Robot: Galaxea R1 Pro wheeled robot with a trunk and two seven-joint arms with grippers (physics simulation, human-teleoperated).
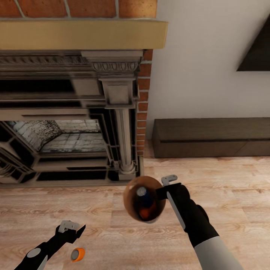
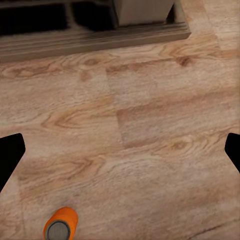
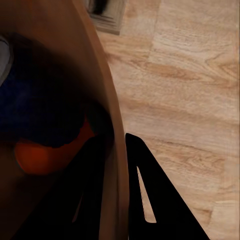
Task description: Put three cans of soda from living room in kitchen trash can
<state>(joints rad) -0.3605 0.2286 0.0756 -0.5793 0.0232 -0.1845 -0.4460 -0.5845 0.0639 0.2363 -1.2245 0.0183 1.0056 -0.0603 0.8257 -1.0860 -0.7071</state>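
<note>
My right gripper is shut on the rim of the tash can, held above the wood floor with its glossy brown inside facing up. Inside lie a dark blue can of soda and an orange one. In the right wrist view the bin wall sits between the right gripper fingers, with the blue can and orange can inside. A third, orange can of soda lies on the floor just below my open left gripper. The left wrist view shows that can near the open left gripper.
A red brick fireplace with a dark ornate surround stands straight ahead on the left. A low dark cabinet runs along the white wall at right. Bare wood floor lies between them and me.
</note>
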